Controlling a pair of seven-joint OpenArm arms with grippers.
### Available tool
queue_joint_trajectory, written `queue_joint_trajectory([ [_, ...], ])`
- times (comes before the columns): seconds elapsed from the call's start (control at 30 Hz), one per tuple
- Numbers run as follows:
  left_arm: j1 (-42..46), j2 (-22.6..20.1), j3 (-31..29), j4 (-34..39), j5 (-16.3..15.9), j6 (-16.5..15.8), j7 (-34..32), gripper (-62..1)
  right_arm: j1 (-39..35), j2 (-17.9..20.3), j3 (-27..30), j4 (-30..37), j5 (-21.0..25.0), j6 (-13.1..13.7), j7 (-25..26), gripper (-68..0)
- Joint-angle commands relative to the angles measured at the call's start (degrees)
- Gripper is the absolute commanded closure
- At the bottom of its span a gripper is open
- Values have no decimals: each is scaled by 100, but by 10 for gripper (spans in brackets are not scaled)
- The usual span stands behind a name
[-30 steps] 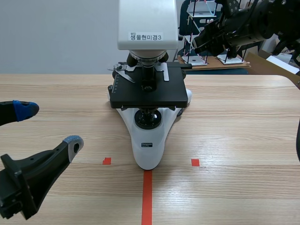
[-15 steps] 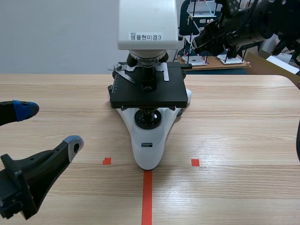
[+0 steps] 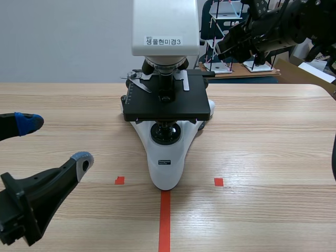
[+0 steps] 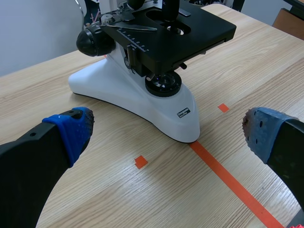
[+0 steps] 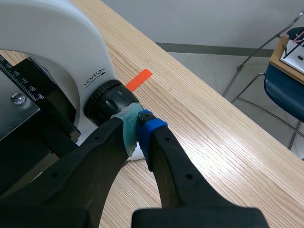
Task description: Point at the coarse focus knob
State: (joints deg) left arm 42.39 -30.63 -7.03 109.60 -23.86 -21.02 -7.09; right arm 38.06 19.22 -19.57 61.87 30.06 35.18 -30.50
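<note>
**Left:** left gripper (image 3: 55, 140), spread wide and holding nothing, low over the bench (image 3: 273, 157), well apart from the microscope (image 3: 165, 157). By all appearance, no part in the pointing.

**Centre:** microscope upright on the bench, nose of the base at the head of the tape line (image 3: 165, 220), black stage (image 3: 165, 102) above the base. In the left wrist view, a black left knob (image 4: 95, 42) on the flank of the stand, untouched.

**Right:** right gripper (image 5: 140, 124), raised beside the microscope's far side, closed to a point, pads (image 5: 153, 128) pressed together with nothing between them. Tips at the lower rim of the coarse focus knob (image 5: 111, 102), the black ribbed knob on the white arm next to the word TENSION. Touching or just short of it; not to be told for certain.

**Change:** none visible across the last second. Same pose for both arms, same place for the microscope. Reads as a held point rather than an approach. Task therefore judged at or near completion, with only a withdrawal left.
</note>
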Motion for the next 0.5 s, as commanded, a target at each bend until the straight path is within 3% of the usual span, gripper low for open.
queue_joint_trajectory([
  [0.0, 42, 28, -7, 70, -39, 31, -76, -623, 129, 46, 31, 101, 57, -15, 63, -2],
  [0.47, 42, 28, -7, 70, -39, 31, -76, -623, 129, 46, 31, 101, 17, -15, 63, -2],
])
